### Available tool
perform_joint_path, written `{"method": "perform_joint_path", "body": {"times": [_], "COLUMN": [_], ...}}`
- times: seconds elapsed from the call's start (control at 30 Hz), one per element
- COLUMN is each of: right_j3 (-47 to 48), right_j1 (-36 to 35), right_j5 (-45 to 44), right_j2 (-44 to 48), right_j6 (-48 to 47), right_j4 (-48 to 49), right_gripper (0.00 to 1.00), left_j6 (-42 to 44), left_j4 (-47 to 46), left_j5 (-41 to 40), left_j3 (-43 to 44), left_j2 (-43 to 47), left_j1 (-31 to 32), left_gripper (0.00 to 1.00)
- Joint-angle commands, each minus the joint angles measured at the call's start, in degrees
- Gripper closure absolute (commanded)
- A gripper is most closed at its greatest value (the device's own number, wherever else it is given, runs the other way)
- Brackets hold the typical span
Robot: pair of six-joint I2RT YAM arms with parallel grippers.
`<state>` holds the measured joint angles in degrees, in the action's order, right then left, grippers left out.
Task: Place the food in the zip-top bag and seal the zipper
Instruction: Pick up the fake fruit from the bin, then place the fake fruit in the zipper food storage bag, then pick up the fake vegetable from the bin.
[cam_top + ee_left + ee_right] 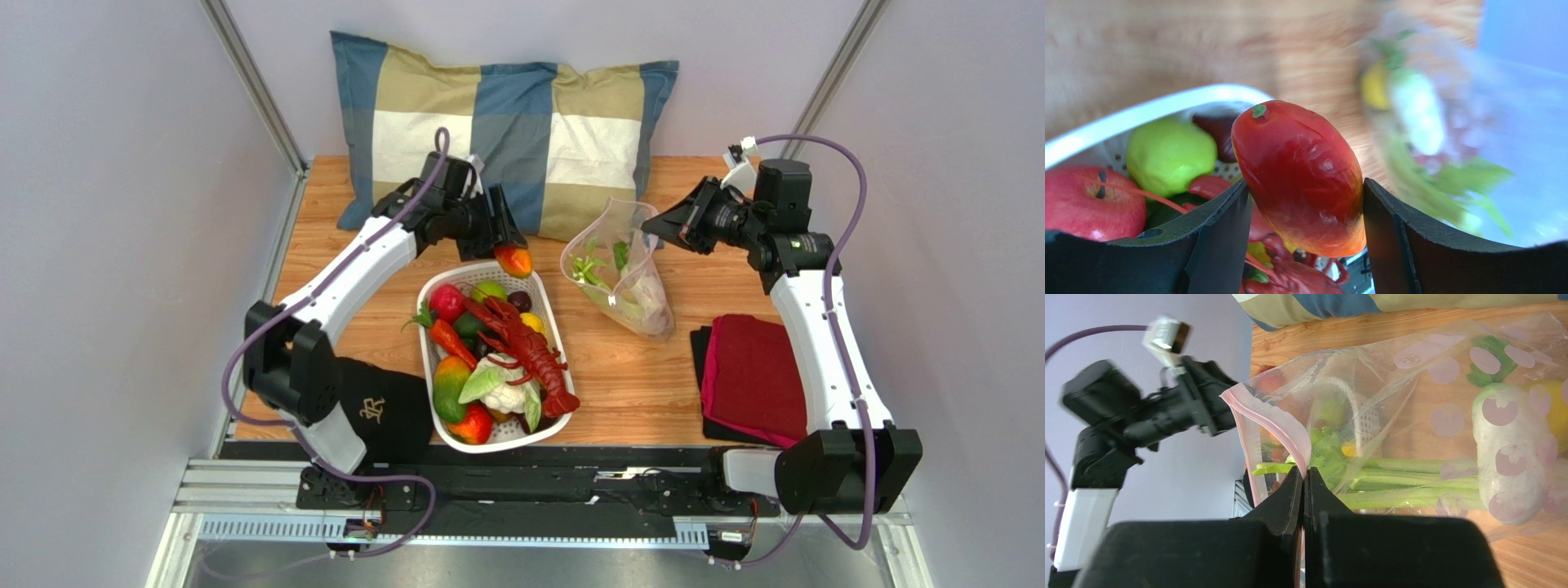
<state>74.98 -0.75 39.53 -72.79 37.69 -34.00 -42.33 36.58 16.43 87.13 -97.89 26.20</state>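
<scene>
My left gripper is shut on a red-orange mango-like fruit, held just above the far rim of the white basket; in the left wrist view the fruit sits between both pads. The clear zip-top bag stands open to the right, holding a green-and-white stalk and a yellow piece. My right gripper is shut on the bag's pinkish zipper strip, holding the mouth up; in the right wrist view the jaws pinch the strip. The basket holds more food: an apple, a lime, and a red lobster.
A plaid pillow lies at the back of the wooden table. A dark red cloth lies at the right front. A black cloth lies left of the basket.
</scene>
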Motion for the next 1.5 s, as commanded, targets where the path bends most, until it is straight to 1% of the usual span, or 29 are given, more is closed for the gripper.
{"method": "perform_joint_path", "body": {"times": [0.0, 0.03, 0.07, 0.13, 0.17, 0.2, 0.27, 0.3, 0.33, 0.37, 0.4, 0.47, 0.53, 0.67, 0.73, 0.8, 0.9, 0.97, 1.0, 1.03, 1.07, 1.13, 1.17, 1.23, 1.3, 1.33, 1.4, 1.43, 1.47], "right_j3": [0.1, -0.1, -0.4, -0.6, -0.7, -0.8, -0.8, -0.5, -0.1, 0.2, 0.5, 1.2, 1.6, 1.6, 1.4, 1.4, 1.5, 1.1, 0.9, 0.9, 0.9, 1.0, 1.0, 0.8, 0.7, 0.7, 0.5, 0.3, 0.3], "right_j1": [0.2, 0.1, 0.3, 0.1, 0.2, 0.3, 0.2, 0.2, 0.2, 0.3, 0.2, 0.2, 0.2, 0.2, 0.2, 0.2, 0.3, 2.2, 2.3, 2.4, 2.5, 2.8, 2.9, 3.2, 3.4, 3.5, 3.7, 3.7, 3.7], "right_j5": [1.9, 2.2, 3.0, 3.4, 3.6, 3.8, 4.3, 4.6, 4.7, 4.9, 5.0, 5.4, 5.8, 7.0, 7.6, 8.4, 9.1, 9.9, 10.2, 10.6, 10.7, 10.7, 10.8, 10.9, 11.0, 11.2, 11.0, 10.9, 10.7], "right_j2": [0.0, -0.2, -0.2, -0.5, -0.9, -0.9, -1.5, -1.6, -2.0, -2.2, -2.5, -2.7, -3.0, -3.0, -2.8, -2.8, -3.0, -2.9, -3.0, -3.0, -2.9, -2.6, -2.5, -2.3, -2.3, -2.2, -1.8, -1.7, -1.6], "right_j6": [0.6, 1.3, 1.7, 2.6, 2.9, 3.3, 4.6, 4.8, 5.0, 5.1, 5.1, 5.5, 6.2, 7.6, 8.7, 10.0, 11.4, 14.0, 14.8, 15.6, 15.8, 15.9, 16.1, 16.4, 16.2, 16.0, 15.4, 15.1, 14.8], "right_j4": [2.5, 2.9, 3.6, 4.1, 4.6, 4.8, 5.8, 5.8, 5.8, 5.6, 5.6, 5.6, 5.8, 6.5, 6.9, 7.6, 8.2, 9.7, 10.3, 10.5, 10.8, 10.9, 11.0, 11.1, 11.2, 11.2, 11.1, 11.0, 10.7], "right_gripper": [1.0, 1.0, 1.0, 1.0, 1.0, 1.0, 1.0, 1.0, 1.0, 1.0, 1.0, 1.0, 1.0, 1.0, 1.0, 1.0, 1.0, 1.0, 1.0, 1.0, 1.0, 1.0, 1.0, 1.0, 1.0, 1.0, 1.0, 1.0, 1.0], "left_j6": [6.0, 7.8, 12.0, 16.8, 21.7, 24.1, 28.2, 32.4, 35.0, 36.9, 41.1, 45.7, 50.5, 56.5, 59.6, 60.4, 61.1, 61.1, 60.7, 60.3, 59.9, 58.1, 57.0, 53.7, 52.1, 50.5, 48.2, 46.6, 46.9], "left_j4": [-10.7, -12.8, -15.0, -22.1, -24.6, -29.1, -33.7, -38.6, -40.9, -45.8, -48.5, -54.9, -57.7, -63.7, -65.0, -65.9, -65.6, -63.3, -61.3, -58.8, -53.7, -48.1, -43.2, -39.3, -30.9, -24.1, -16.5, -13.2, -7.0], "left_j5": [-1.6, -2.6, -5.6, -8.2, -10.4, -12.0, -14.4, -15.2, -15.8, -16.3, -16.3, -17.7, -17.9, -18.9, -18.9, -18.6, -17.0, -17.4, -17.5, -17.7, -18.1, -17.9, -16.4, -13.6, -11.7, -10.2, 0.2, 5.9, 15.7], "left_j3": [3.4, 3.7, 3.7, 2.7, 2.2, 1.6, 0.2, -0.3, -1.3, -1.9, -2.6, -4.7, -6.0, -7.0, -7.2, -7.1, -7.9, -7.7, -6.2, -5.1, -4.1, -1.2, -0.7, -0.6, -0.6, -0.4, -0.8, -1.4, -2.3], "left_j2": [8.5, 10.8, 11.8, 14.8, 15.7, 16.7, 17.2, 17.2, 17.0, 16.9, 16.2, 14.8, 12.5, 8.2, 5.9, 4.6, 5.2, 5.5, 6.0, 6.2, 6.6, 8.4, 9.5, 13.7, 17.8, 19.2, 23.2, 24.6, 25.9], "left_j1": [0.4, 1.0, 2.5, 4.8, 7.6, 9.2, 12.2, 15.2, 16.8, 17.9, 20.2, 22.2, 23.9, 25.7, 26.6, 27.1, 27.7, 28.1, 28.1, 28.1, 28.0, 27.8, 27.4, 25.9, 25.0, 22.4, 18.1, 11.6, 8.7], "left_gripper": [0.51, 0.51, 0.52, 0.52, 0.52, 0.52, 0.53, 0.53, 0.53, 0.53, 0.54, 0.55, 0.55, 0.55, 0.52, 0.5, 0.44, 0.32, 0.24, 0.01, 0.01, 0.01, 0.01, 0.01, 0.01, 0.01, 0.01, 0.01, 0.01]}}
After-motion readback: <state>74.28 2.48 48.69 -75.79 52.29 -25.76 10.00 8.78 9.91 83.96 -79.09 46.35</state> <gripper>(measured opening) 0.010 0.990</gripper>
